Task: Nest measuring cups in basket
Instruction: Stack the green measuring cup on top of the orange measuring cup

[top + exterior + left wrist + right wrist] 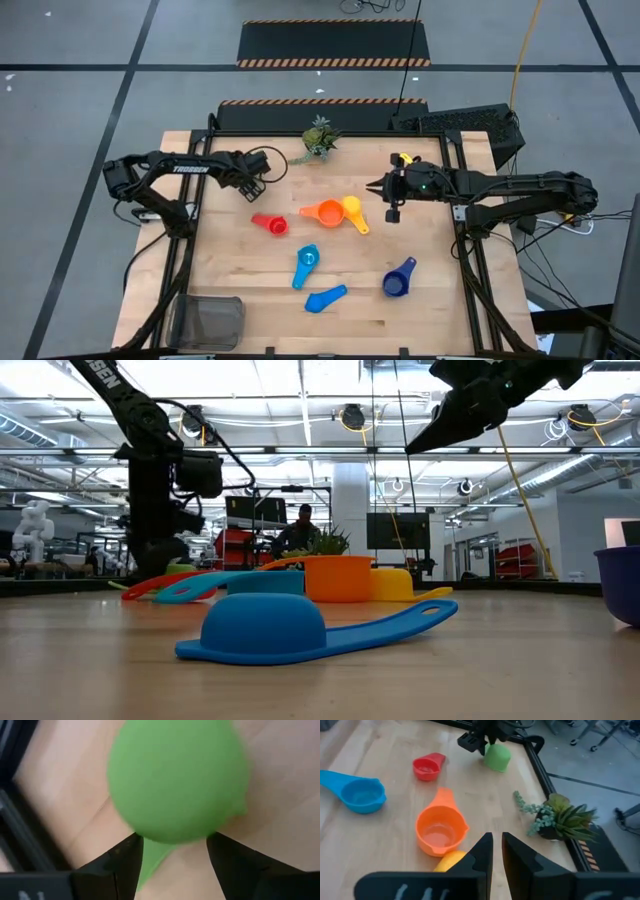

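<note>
Left hand (pixel 262 180) upper left of high view, fingers (pixel 120 865) parted astride green cup (pixel 175 780), grip uncertain. Right hand (pixel 373 187) right of centre, closed, empty.

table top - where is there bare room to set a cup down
Bare wood: the strip between the basket and the blue cup, and the corner past the dark blue cup. Crowded: the middle, where the red cup, orange cup and yellow cup cluster left of the right claw.
</note>
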